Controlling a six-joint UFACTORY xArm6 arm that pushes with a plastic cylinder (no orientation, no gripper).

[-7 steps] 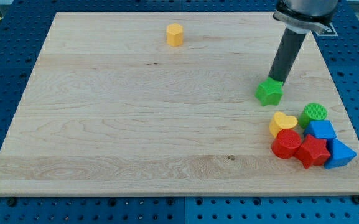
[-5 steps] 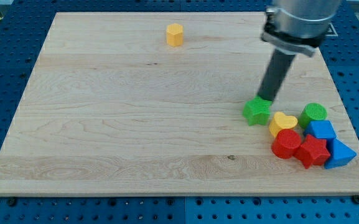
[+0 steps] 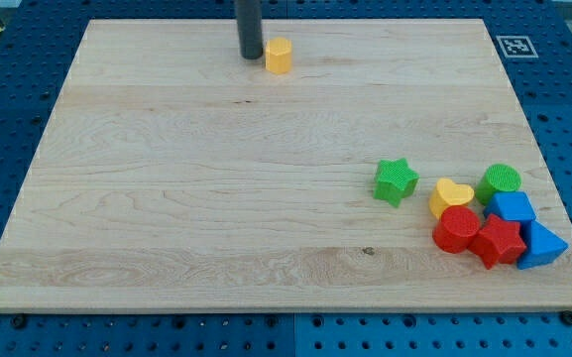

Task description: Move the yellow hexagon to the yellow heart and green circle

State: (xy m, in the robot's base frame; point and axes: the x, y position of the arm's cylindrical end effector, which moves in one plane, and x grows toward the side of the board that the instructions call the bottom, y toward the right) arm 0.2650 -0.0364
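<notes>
Rod tip (image 3: 251, 57) stands just left of the yellow hexagon (image 3: 279, 56); no jaws exist. Pushing rightward and nearer, centred, should steer it toward yellow heart (image 3: 449, 195) and green circle (image 3: 502, 179).

the yellow hexagon (image 3: 279, 56) is a small, stubby six-sided block standing flat and upright on the bench, just to the view's right of my tip (image 3: 251, 57), so close that i cannot tell whether they touch. the yellow heart (image 3: 450, 195) lies flat well apart from my tip, far toward the view's right and bottom, its lobes facing the view's top and right. the green circle (image 3: 502, 179) is a short round block with a ribbed top, sitting upright just to the view's right of the heart and a little higher in the view, farther still from my tip.
</notes>
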